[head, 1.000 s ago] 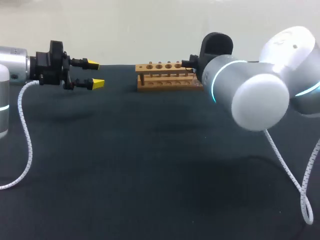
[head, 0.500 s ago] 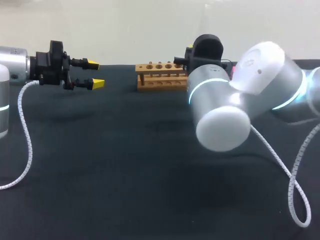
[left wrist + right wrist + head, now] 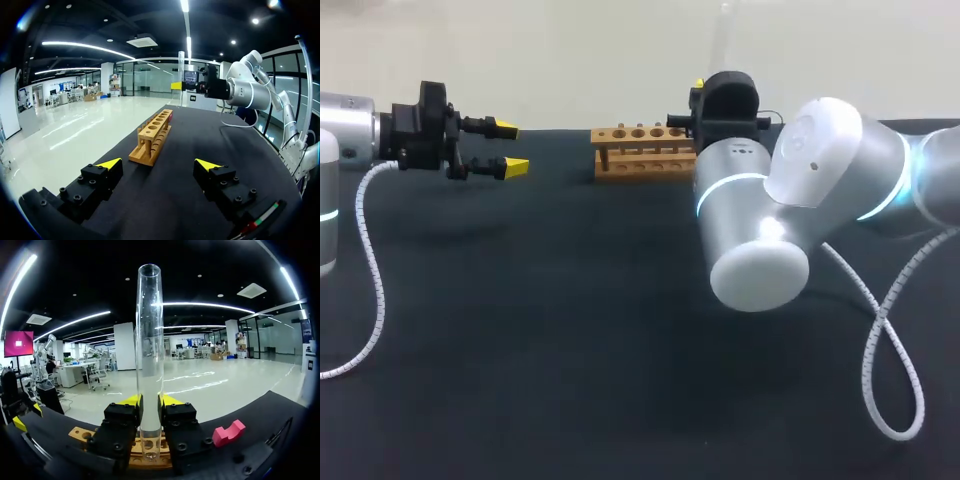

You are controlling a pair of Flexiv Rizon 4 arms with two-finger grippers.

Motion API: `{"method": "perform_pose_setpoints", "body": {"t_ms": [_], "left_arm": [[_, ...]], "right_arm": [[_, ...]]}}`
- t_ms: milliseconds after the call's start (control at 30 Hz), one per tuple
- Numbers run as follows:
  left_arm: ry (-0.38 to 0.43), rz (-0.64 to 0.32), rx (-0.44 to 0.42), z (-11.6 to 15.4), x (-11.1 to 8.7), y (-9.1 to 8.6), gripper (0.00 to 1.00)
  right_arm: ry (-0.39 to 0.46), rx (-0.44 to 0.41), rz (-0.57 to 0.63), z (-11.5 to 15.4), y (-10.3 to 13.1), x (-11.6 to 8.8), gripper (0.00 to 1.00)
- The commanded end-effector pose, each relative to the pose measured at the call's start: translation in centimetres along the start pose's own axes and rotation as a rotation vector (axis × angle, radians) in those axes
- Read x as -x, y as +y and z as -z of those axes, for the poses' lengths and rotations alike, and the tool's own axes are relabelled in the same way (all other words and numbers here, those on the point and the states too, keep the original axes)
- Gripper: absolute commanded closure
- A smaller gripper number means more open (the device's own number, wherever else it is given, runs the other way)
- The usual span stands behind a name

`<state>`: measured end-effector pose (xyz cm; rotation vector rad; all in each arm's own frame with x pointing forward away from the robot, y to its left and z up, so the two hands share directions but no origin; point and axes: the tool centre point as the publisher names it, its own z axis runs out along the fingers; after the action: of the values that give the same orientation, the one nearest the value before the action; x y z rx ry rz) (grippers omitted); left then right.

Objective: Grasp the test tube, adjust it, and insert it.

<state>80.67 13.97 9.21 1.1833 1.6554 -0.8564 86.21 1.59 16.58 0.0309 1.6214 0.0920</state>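
The left jaws hang released at the left side, their two yellow tips (image 3: 515, 166) set apart with nothing between them, carried level above the dark surface (image 3: 570, 330) by the left arm (image 3: 350, 140), which comes in from the left edge. A white cable (image 3: 368, 270) droops from that arm down to the surface. In the left wrist view the same tips (image 3: 110, 163) stand wide on either side of open space, and the wooden rack (image 3: 152, 137) lies well ahead of them, running lengthwise away. In the head view the rack (image 3: 645, 152) sits near the far edge, about the middle, with a row of round holes along its top bar. Just at its right end the right jaws are clenched on the test tube (image 3: 723, 30), which stands upright, most of its clear length rising above them. The right wrist view shows the test tube (image 3: 149, 355) pinched low down from both sides, open mouth up, its rounded bottom over the rack (image 3: 80, 432); whether it has entered a hole cannot be told. A pink block (image 3: 229, 433) lies on the surface beside the right jaws. The right arm (image 3: 820, 180) comes in from the right, its silver elbow jutting toward the camera, and its own white cable (image 3: 885, 350) loops down at the right.
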Motion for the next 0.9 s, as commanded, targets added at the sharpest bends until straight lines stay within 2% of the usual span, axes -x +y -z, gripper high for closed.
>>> {"method": "perform_pose_setpoints", "body": {"t_ms": [33, 367, 900], "left_arm": [[-0.005, -0.003, 0.002, 0.0, -0.1, -0.1, 0.0], [-0.005, -0.003, 0.002, 0.0, -0.1, -0.1, 0.0], [-0.005, -0.003, 0.002, 0.0, -0.1, -0.1, 0.0]], "right_arm": [[-0.028, 0.009, 0.016, -1.4, -0.1, -0.5, 1.0], [-0.07, 0.022, 0.009, -3.0, 0.0, -0.4, 1.0], [-0.067, 0.045, -0.011, -4.4, 0.5, -1.1, 1.0]]}}
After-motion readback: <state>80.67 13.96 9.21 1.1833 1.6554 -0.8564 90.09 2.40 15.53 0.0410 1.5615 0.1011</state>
